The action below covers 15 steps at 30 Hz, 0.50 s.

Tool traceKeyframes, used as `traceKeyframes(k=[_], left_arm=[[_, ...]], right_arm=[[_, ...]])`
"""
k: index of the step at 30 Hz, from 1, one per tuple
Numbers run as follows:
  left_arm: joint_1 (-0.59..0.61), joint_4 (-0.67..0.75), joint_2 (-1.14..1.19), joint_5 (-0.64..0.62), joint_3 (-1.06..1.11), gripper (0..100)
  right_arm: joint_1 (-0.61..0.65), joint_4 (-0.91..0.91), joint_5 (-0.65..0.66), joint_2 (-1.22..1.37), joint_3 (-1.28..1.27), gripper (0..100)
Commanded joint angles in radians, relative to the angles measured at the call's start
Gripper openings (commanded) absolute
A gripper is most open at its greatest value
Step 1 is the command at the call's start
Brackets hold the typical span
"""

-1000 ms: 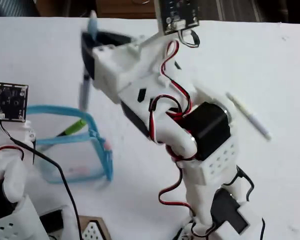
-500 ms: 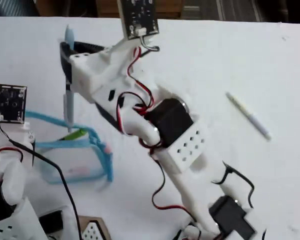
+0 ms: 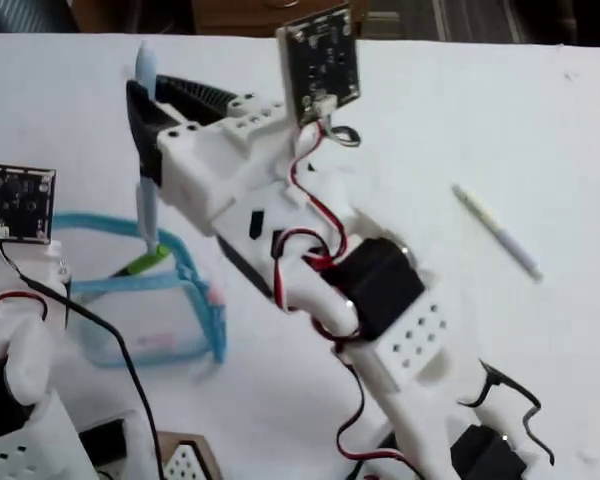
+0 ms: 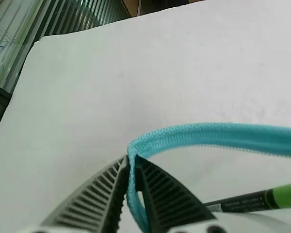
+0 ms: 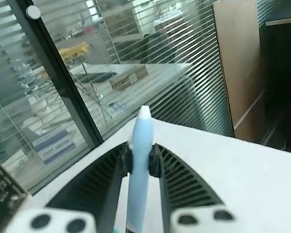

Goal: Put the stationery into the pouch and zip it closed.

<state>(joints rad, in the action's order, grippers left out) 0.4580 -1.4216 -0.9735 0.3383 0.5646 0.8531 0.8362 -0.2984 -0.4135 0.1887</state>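
From above, my right pincer (image 3: 145, 118) is clenched on a pale blue pen (image 3: 148, 210). The pen stands nearly upright, its lower end at the open mouth of the pouch (image 3: 130, 322). A green pen (image 3: 145, 262) lies inside the pouch. A third, pale pen (image 3: 495, 232) lies on the white surface (image 3: 540, 130), well apart to the side.

At my left wrist, my left pincer (image 4: 132, 167) is clamped on the pouch's turquoise rim (image 4: 208, 135). The green pen lies just beside the pincer.

At my right wrist, the blue pen is pinched between both fingers, with its tip poking out past them.
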Motion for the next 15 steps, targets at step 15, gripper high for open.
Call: traceKeyframes(k=[15], left_arm=[[0.016, -0.025, 0.044, -0.005, 0.198, 2]], right_arm=[[0.058, -0.282, 0.049, -0.113, -0.377, 1.6]])
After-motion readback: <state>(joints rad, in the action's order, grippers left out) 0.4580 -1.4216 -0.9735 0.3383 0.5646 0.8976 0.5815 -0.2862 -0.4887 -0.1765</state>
